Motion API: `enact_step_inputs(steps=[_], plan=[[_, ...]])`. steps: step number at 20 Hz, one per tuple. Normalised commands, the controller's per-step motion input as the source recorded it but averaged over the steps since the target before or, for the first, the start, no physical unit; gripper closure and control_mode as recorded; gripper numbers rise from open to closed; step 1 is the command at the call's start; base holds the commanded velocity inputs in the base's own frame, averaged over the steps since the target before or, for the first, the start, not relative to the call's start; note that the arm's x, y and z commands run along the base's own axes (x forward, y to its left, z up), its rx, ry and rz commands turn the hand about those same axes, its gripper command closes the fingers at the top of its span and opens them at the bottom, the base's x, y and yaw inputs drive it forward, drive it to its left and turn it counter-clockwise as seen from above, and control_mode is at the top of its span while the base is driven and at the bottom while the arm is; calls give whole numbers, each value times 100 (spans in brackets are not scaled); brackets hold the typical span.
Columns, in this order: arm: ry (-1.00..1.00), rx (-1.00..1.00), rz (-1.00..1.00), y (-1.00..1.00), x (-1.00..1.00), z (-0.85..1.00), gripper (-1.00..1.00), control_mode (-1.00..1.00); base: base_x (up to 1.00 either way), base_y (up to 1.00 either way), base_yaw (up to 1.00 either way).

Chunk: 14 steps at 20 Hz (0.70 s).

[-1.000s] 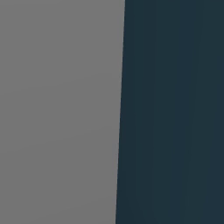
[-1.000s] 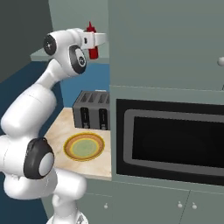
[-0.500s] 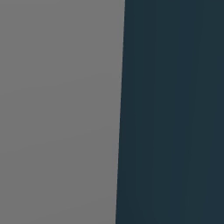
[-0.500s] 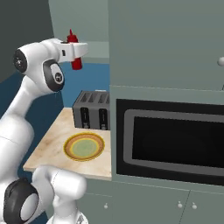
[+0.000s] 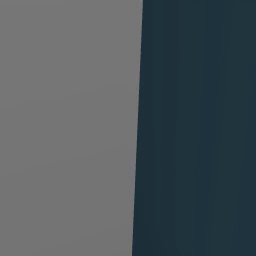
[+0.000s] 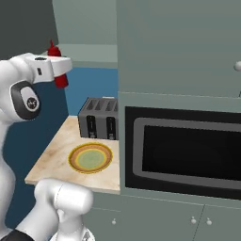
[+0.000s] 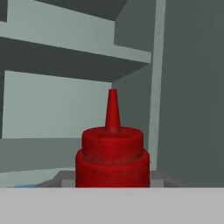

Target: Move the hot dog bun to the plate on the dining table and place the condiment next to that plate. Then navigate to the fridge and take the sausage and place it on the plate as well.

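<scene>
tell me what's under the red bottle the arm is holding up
Nothing touches the condiment: the end effector holds it up in the air. Well below and to the right, a toaster and a golden-yellow dish stand on the counter. The end effector covers the bottle's middle.

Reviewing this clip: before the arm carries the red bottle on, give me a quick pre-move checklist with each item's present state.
1. Condiment held in the end effector: ok, lifted high above the counter.
2. Bottle upright, cap on: ok.
3. Bottle clear of the toaster and golden-yellow dish: ok, well above both.
4. Finger contact on the bottle: ok, they hold it up in the air.
5. Brown plate and dining table in sight as the drop-off spot: not ok.
6. Left base view usable: not ok, it shows just flat grey and dark panels.
</scene>
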Motion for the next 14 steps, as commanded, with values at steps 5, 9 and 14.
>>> enact_step_inputs(steps=[5, 9, 14], plan=[[0, 0, 1, -1, -71, 6, 100, -100, 0, 0, 0], [0, 0, 0, -4, -66, 1, 100, -100, 0, 0, 0], [0, 0, 0, -10, -53, -2, 100, -100, 0, 0, 0]])
